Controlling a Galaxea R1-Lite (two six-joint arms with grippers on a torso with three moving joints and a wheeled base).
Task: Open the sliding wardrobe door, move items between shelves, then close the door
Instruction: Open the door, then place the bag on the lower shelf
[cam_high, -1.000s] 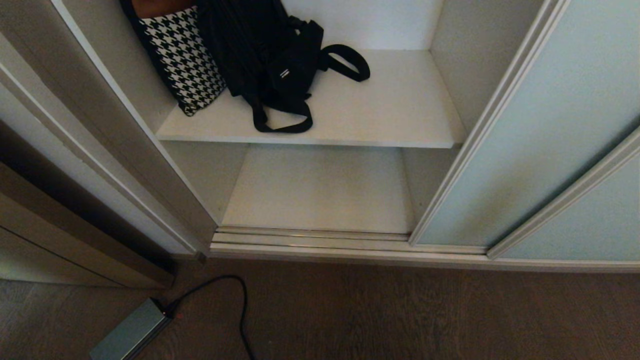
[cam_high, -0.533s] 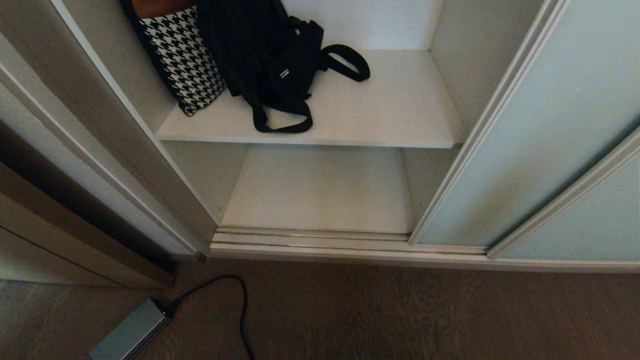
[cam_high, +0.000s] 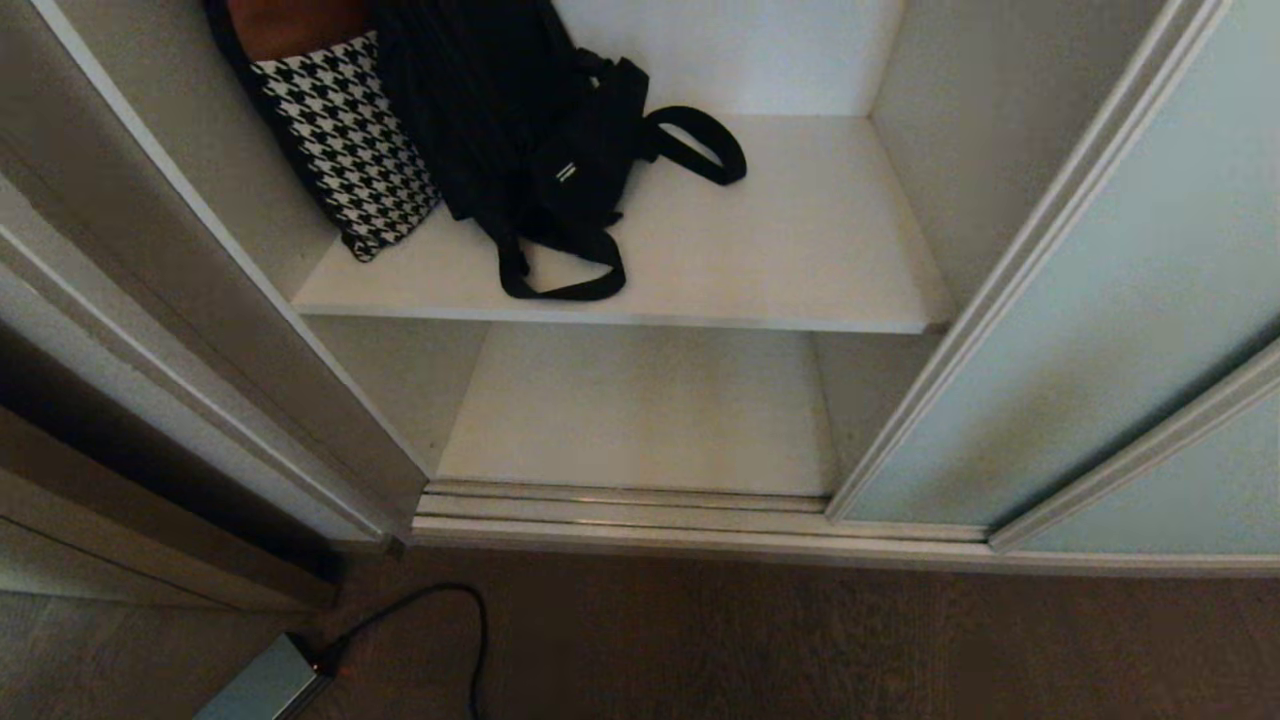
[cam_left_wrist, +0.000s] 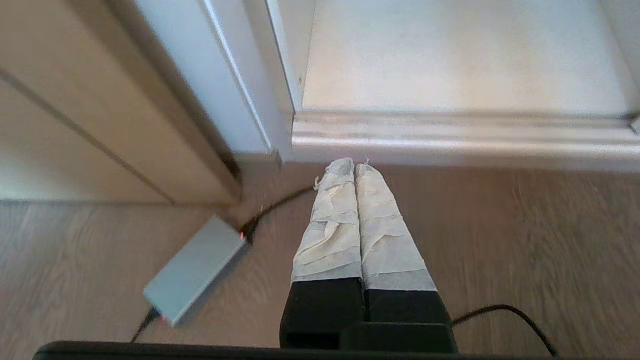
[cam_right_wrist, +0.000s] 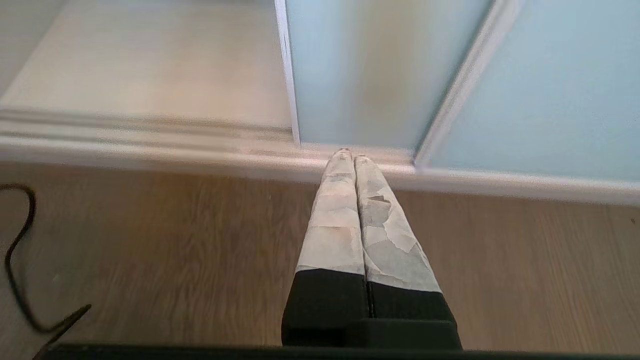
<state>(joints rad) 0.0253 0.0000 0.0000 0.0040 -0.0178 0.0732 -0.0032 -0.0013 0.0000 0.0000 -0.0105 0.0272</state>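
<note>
The black bag (cam_high: 540, 150) is lying on the upper shelf (cam_high: 800, 260), its loop strap hanging near the front edge; a careless pull could be dragging the houndstooth bag (cam_high: 345, 140) beside it off too. The sliding wardrobe door (cam_high: 1090, 330) is standing open. The left gripper (cam_left_wrist: 355, 167) and right gripper (cam_right_wrist: 349, 155) are pressing their fingers together, holding nothing, hovering over the floor (cam_right_wrist: 175, 235) well below the bag.

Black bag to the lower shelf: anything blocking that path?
Nothing visible. The black bag lies on the upper shelf beside a houndstooth bag. The lower shelf is bare, and the sliding door stands off to the right, leaving the opening free.
</note>
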